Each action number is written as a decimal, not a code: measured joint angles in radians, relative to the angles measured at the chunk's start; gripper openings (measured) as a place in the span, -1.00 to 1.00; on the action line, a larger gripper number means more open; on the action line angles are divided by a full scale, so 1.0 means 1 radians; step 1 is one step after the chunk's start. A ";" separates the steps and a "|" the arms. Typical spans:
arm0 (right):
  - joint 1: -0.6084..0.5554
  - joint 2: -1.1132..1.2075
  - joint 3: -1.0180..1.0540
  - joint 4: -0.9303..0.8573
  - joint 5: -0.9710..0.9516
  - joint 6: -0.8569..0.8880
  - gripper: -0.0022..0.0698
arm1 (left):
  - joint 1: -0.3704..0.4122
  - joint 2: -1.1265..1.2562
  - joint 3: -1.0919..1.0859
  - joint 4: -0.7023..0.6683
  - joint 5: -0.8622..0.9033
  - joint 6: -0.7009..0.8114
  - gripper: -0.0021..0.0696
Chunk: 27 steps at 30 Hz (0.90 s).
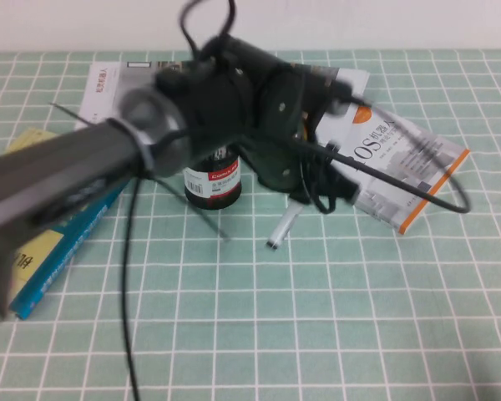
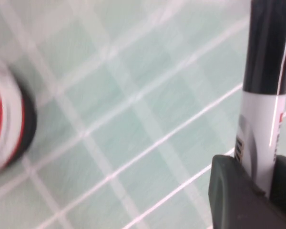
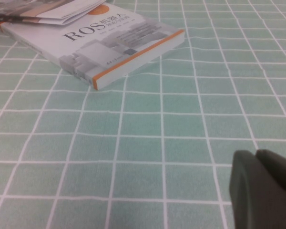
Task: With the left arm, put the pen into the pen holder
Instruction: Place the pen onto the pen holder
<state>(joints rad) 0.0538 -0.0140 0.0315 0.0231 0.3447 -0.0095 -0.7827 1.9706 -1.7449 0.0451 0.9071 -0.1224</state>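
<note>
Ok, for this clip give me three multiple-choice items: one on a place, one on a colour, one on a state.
1. Where is the pen?
A. in the left gripper, hanging to the right of the pen holder
B. standing inside the holder
C. lying on the orange-edged book

2. What colour is the pen's cap?
A. red
B. black
C. green

3. The right gripper is:
A. holding a pen
B. holding the book
C. holding nothing

Answers: 1 A, the left wrist view shows the fingers around the barrel. 2 B, the cap is black above the white barrel. 3 C, its fingers meet over bare mat.
</note>
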 joint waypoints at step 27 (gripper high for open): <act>0.000 0.000 0.000 0.000 0.000 0.000 -1.00 | 0.299 -0.292 0.745 0.126 -1.542 -0.097 -0.65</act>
<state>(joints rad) 0.0538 -0.0140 0.0315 0.0231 0.3447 -0.0095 -0.4839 1.6789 -0.9999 0.1715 -0.6350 -0.2190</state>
